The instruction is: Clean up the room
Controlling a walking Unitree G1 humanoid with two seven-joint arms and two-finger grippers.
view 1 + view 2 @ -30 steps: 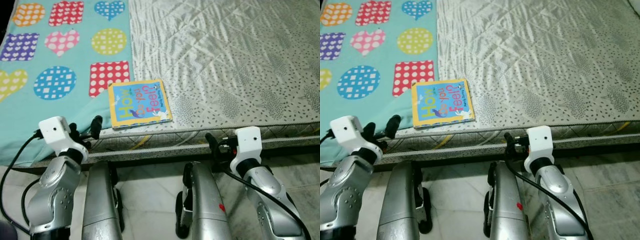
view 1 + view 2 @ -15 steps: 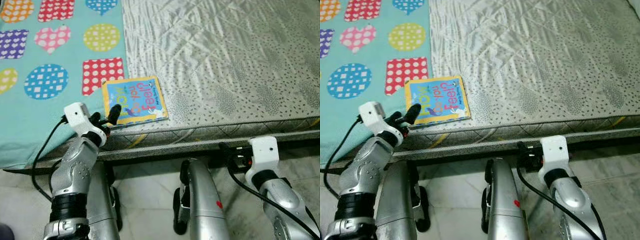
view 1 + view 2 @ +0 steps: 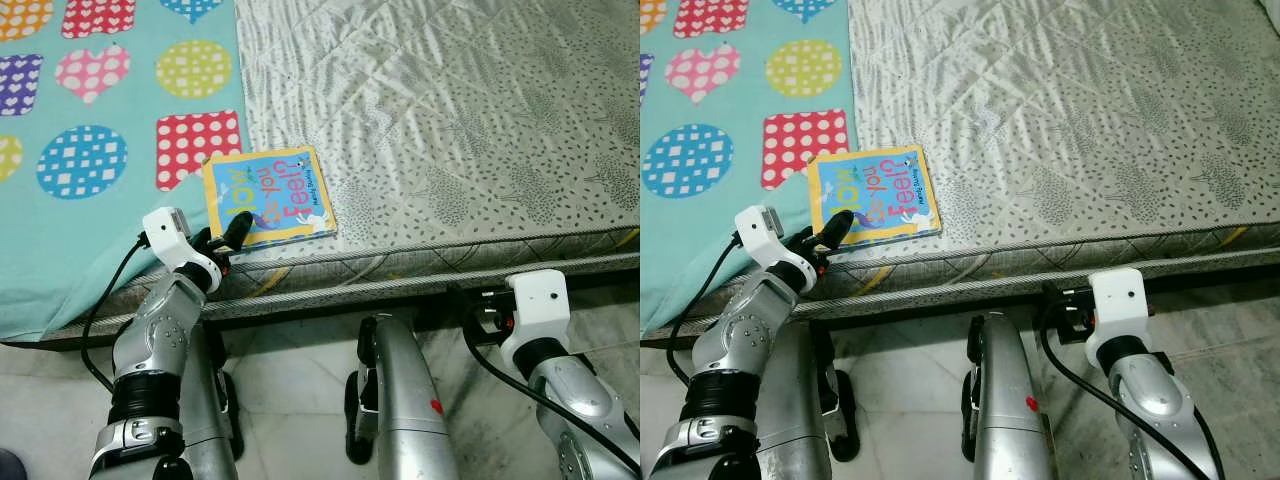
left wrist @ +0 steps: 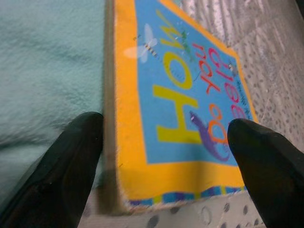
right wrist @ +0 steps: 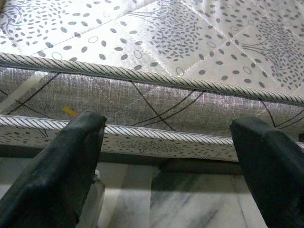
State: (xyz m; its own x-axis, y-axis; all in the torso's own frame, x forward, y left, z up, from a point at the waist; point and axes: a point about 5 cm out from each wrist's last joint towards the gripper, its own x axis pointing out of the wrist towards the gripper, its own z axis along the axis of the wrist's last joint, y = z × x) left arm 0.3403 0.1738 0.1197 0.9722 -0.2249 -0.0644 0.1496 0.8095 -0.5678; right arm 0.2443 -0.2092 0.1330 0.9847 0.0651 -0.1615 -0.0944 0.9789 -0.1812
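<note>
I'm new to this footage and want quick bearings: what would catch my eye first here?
A bright yellow-bordered children's book lies near the front edge of the grey patterned mattress, beside a turquoise blanket with colourful dotted shapes. The left claw, fingers open, sits at the book's near corner, with one finger on the blanket side and the other over the cover. The right claw hangs open below the mattress edge.

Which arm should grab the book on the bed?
Left. The left gripper is open at the book's near corner. The right gripper hangs low beside the mattress edge, well away from the book.
</note>
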